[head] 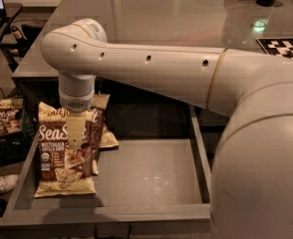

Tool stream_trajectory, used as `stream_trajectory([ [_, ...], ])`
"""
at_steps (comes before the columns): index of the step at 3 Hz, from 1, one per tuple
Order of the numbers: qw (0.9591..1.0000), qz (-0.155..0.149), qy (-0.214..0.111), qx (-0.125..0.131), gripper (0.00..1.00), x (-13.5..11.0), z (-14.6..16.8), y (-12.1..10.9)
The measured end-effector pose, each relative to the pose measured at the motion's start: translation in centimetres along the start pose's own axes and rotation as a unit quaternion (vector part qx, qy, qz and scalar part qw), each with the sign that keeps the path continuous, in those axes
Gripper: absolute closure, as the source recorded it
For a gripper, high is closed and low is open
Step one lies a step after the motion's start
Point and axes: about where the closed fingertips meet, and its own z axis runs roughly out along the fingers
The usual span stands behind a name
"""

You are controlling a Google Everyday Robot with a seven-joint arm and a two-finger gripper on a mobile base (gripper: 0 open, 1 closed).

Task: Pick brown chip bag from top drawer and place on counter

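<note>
At the brown chip bag point(54, 156), pincer point(74, 141).

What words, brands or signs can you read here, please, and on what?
"SeaS": brown chip bag in the top drawer; gripper in front covers the rest.
"LATE JU": that bag's top band.
"Sea": second bag, left of the drawer.
Smaller print on both: too blurred.
Marker on the counter: pattern, no words.

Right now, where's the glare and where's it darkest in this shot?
Camera view: the glossy counter mirrors room light, with a green glint far right; the back of the top drawer, under the counter, is in deep shadow; its floor is lit, with a shadow at the front left; the tool hangs before the brown chip bag, lettering readable.
</note>
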Motion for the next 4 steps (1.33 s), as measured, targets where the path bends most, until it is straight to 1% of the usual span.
stream_trajectory([
  [2, 0.9997, -0.004, -0.002, -0.026, 0.02, -0.9, 2.0, -0.7],
  [4, 0.9988, 0.002, 0.003, -0.048, 0.04, -0.8, 3.8, -1.1],
])
